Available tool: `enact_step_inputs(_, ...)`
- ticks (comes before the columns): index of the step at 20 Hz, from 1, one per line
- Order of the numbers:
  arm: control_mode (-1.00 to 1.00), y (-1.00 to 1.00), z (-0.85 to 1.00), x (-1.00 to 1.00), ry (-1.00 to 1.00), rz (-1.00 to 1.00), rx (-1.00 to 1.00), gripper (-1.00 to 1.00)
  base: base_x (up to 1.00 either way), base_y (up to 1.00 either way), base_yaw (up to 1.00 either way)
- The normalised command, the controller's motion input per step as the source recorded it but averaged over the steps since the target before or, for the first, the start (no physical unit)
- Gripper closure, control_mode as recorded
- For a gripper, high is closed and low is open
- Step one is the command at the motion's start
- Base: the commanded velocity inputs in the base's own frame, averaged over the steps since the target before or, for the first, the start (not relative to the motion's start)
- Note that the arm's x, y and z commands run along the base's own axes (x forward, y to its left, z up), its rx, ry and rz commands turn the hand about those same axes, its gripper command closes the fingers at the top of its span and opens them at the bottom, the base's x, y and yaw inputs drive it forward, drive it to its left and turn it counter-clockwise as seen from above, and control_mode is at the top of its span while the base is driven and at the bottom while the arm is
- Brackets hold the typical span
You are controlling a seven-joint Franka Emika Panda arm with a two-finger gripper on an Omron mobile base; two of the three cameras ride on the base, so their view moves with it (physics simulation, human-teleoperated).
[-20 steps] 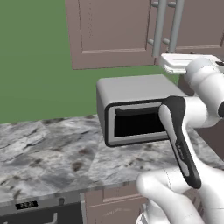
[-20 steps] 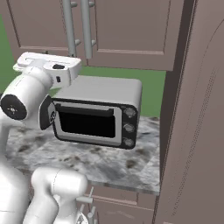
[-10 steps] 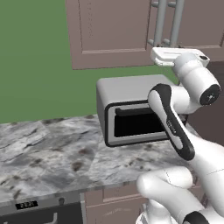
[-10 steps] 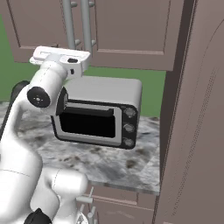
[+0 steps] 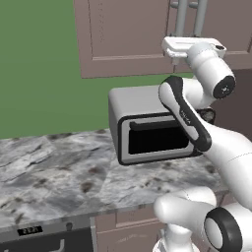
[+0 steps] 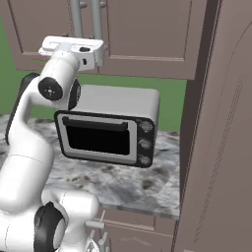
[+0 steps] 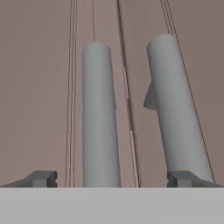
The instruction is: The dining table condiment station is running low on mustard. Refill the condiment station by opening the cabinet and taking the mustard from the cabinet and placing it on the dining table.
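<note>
The cabinet (image 5: 133, 34) is hanging closed along the top of both base views, its mauve-brown panelled doors shut flush, so the mustard is out of sight and I cannot tell where it is sitting. To the right in the right base view a tall brown panel (image 6: 221, 142) is running from top to bottom of the picture. Below the cabinet the green wall (image 5: 39, 69) is showing, and under that the veined marble counter (image 5: 49, 172) is stretching across, with a dark appliance front (image 5: 44, 238) peeking at the lower left edge of the left base view. A grey toaster oven (image 5: 147, 130) is sitting on the counter against the wall, dark window facing out, three knobs (image 6: 144, 142) stacked down its right side. The arm (image 5: 197, 128) is rising in front of the oven and reaching up to the cabinet's lower edge, where the two grey bar handles (image 6: 86, 19) are hanging side by side at the seam between the doors. The gripper (image 7: 111, 179) is sitting right at those bars with its jaws spread wide: in the hand view the left handle (image 7: 99, 118) is standing between the two dark fingertips (image 7: 41, 178), while the right handle (image 7: 175, 113) is lining up just above the other tip, and neither finger is touching a bar that I can make out.
</note>
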Motion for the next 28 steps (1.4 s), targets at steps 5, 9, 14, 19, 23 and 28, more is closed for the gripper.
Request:
enact_step_inputs(5, -1.00, 0.11, 0.39, 0.01, 0.00, 0.00, -0.03, -1.00, 0.00, 0.00, 0.00)
enact_step_inputs(9, -1.00, 0.07, 0.13, 0.19, 0.02, 0.00, -0.02, -1.00, 0.00, 0.00, 0.00)
enact_step_inputs(14, -1.00, 0.01, 0.00, 0.36, 0.07, 0.00, 0.00, -1.00, 0.00, 0.00, 0.00)
enact_step_inputs(19, -1.00, 0.00, 0.00, 0.47, 0.07, 0.01, 0.00, -1.00, 0.00, 0.00, 0.00)
enact_step_inputs(23, -1.00, 0.00, 0.00, 0.43, 0.08, 0.01, 0.00, 1.00, 0.00, 0.00, 0.00)
enact_step_inputs(28, -1.00, 0.00, -0.03, -0.09, 0.01, 0.00, 0.00, 1.00, 0.00, 0.00, 0.00)
